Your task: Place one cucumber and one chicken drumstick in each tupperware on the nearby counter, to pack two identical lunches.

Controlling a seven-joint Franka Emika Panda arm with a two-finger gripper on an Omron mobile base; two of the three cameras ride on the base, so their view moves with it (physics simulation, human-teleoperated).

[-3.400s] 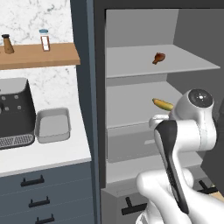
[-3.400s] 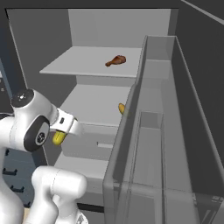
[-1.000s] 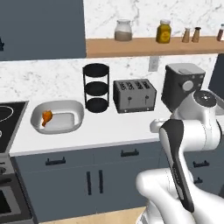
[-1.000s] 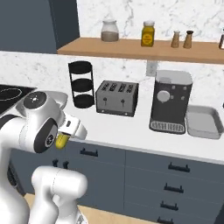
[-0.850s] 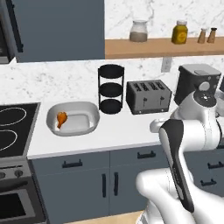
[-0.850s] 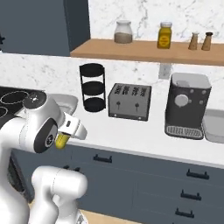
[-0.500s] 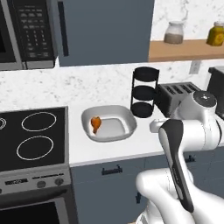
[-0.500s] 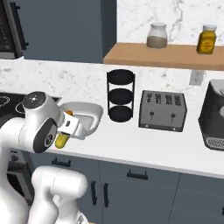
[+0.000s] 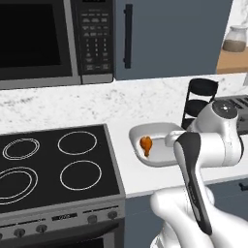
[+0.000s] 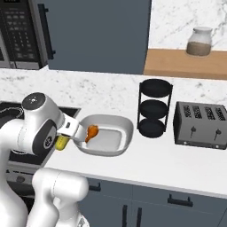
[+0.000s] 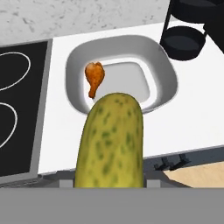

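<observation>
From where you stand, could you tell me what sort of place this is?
A home-style kitchen: a black four-ring cooktop, a dark built-in microwave and a grey four-slot toaster on a white counter.

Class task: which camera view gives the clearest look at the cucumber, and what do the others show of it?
The hand view: the cucumber fills the foreground, speckled skin plain. The right base view shows only its yellow-green end below the gripper. In the left base view I cannot make it out.
</observation>
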